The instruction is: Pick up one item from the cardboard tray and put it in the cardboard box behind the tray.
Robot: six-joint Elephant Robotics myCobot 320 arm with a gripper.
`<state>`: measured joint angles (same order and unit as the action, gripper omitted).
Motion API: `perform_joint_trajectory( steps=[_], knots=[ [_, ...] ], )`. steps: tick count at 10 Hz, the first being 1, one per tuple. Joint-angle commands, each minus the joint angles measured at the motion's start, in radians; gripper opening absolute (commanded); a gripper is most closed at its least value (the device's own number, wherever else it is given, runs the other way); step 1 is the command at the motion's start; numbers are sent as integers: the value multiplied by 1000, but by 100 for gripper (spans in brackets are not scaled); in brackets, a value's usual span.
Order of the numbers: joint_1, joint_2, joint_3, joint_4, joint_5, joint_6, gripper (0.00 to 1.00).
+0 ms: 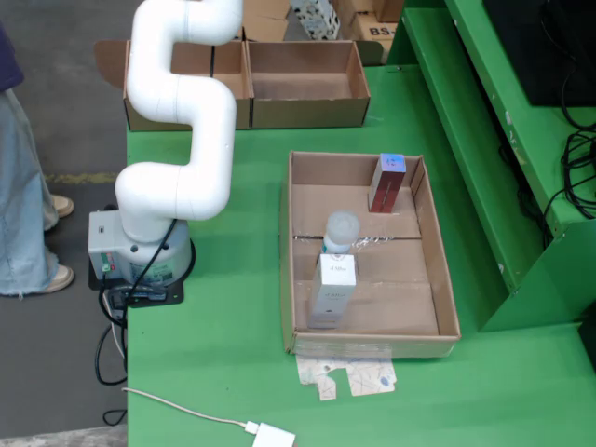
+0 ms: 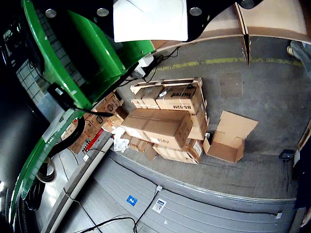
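The cardboard tray [image 1: 430, 270] holds a white carton [image 1: 332, 291] near its front wall, a translucent-capped bottle [image 1: 341, 229] just behind that, and a red carton [image 1: 386, 183] at the back right. The cardboard box [image 1: 307, 84] lies beyond the tray. The gripper shows at the top of the wrist view.

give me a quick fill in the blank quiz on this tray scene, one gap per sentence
1. The cardboard tray sits on a ____ table.
2. The red box stands in the tray's far ____ corner, fixed view.
3. The white box lies just in front of a ____-capped bottle.

Missing words: green; right; white
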<state>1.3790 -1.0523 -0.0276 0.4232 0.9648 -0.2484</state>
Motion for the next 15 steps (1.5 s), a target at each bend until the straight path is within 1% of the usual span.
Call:
perform_joint_trajectory(
  steps=[1, 2, 5, 6, 7, 8, 9, 10, 11, 15],
  knots=[
    [-43, -29, 28, 89, -11, 0, 0],
    [-61, -67, 28, 89, -10, 33, 0],
    [-79, -109, 28, 89, -8, 30, 0],
    [-96, -138, 28, 87, 24, 45, 0],
    [-96, -138, 28, 87, 24, 44, 0],
    [-131, -120, 28, 16, 209, 85, 0],
    [-131, -120, 28, 16, 209, 85, 0],
    [-178, -107, 28, -150, 380, 124, 0],
    [-188, -104, 28, -204, 411, 132, 0],
    [-196, -112, 28, -222, 425, 134, 0]
  ],
)
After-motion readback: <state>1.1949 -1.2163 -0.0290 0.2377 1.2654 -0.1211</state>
